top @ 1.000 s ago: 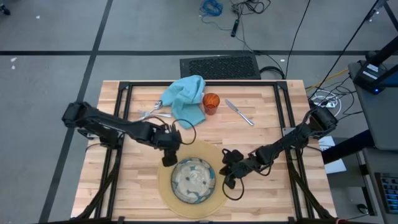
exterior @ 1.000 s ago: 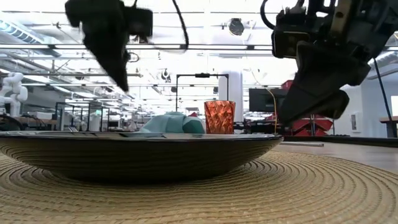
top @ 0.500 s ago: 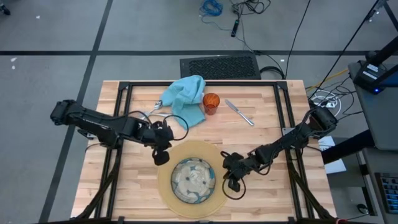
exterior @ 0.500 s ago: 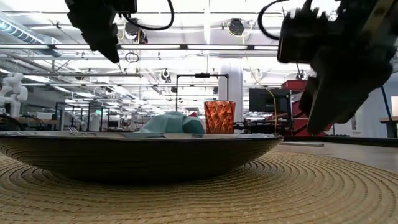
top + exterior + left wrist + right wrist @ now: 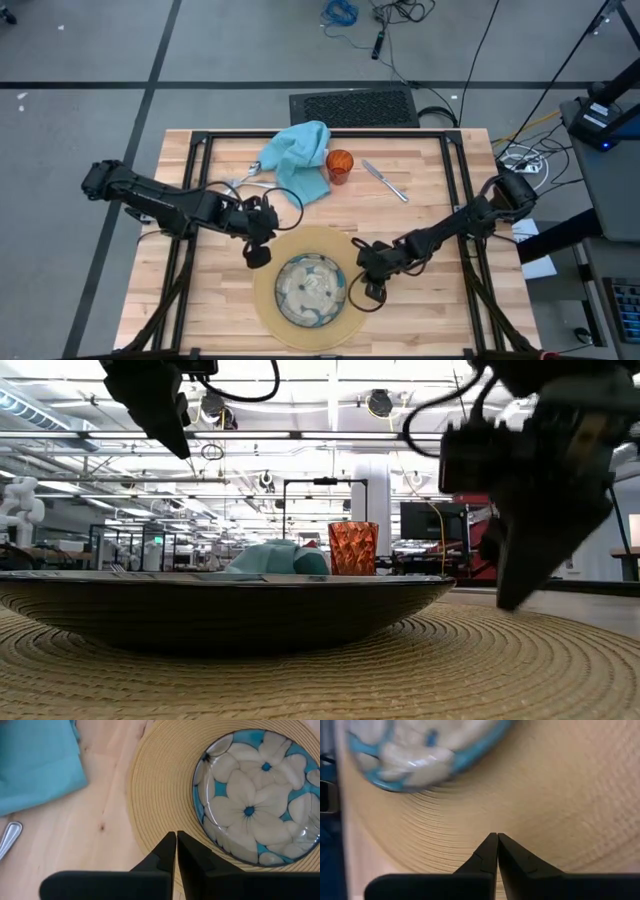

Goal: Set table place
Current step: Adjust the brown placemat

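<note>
A round tan mat [image 5: 264,298] lies at the table's near middle, and a flower-patterned glass bowl [image 5: 311,290] stands on its centre. My left gripper [image 5: 257,257] is shut and hangs in the air over the mat's left edge [image 5: 160,780], clear of the bowl [image 5: 250,795]. My right gripper [image 5: 368,292] is shut, pointing down at the mat's right part [image 5: 545,795], with its tips low [image 5: 505,603]. At the far side lie a teal napkin [image 5: 297,160], an orange cup [image 5: 340,165], a knife [image 5: 385,181] and silver cutlery [image 5: 240,181] beside the napkin. My right gripper's shut fingertips [image 5: 492,845] slant down from the table's right side over the mat's right part, beside the bowl. I cannot tell whether they touch the mat.
Black frame rails [image 5: 200,150] run along the table's far, left and right sides. Bare wood lies to the left and right of the mat. A dark grille [image 5: 352,106] lies on the floor beyond the far edge.
My left gripper has drawn back from the bowl's left rim toward the table's left edge and has risen. My right gripper has turned, tipped further down and sunk toward the mat's right part. The bowl and the mat have stayed where they were.
</note>
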Available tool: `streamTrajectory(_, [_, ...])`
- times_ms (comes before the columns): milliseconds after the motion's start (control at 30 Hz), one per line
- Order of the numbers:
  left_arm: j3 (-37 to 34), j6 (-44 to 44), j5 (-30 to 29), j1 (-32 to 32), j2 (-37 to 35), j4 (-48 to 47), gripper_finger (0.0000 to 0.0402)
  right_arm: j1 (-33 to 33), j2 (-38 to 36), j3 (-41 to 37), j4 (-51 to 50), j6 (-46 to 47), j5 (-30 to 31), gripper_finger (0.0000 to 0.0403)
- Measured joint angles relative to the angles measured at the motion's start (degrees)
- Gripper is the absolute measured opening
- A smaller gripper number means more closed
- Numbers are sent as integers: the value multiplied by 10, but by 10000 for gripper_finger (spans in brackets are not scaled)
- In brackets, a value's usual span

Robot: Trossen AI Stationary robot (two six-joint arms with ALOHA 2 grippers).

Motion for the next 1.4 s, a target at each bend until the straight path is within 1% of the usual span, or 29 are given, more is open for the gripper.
streamTrajectory(167, [0, 0, 0, -4, 0, -3, 0, -11, 24, 3, -2, 0, -18, 0])
streamTrajectory(367, [0, 1, 0, -11, 0, -9, 0, -26, 25, 5, -67, 5, -14, 0])
streamTrajectory(567, [0, 4, -2, -16, 0, -9, 0, -43, 24, 6, -107, 22, 9, 0])
streamTrajectory(733, [0, 5, -2, -19, 0, -9, 0, -68, 23, 7, -143, 28, 57, 0])
streamTrajectory(900, [0, 5, -3, -26, 0, -9, 0, -97, 20, 8, -164, 19, 72, 0])
streamTrajectory(1100, [0, 4, -3, -38, 0, -9, 0, -130, 2, 9, -246, 11, 123, 0])
streamTrajectory(1200, [0, 3, -4, -45, 0, -9, 0, -146, -8, 8, -305, 10, 150, 0])
streamTrajectory(1267, [0, 1, -4, -48, 0, -9, 0, -151, -13, 7, -317, 2, 154, 0])
streamTrajectory(1400, [0, 0, -5, -55, 0, -9, 0, -152, -18, 5, -317, 0, 140, 0])
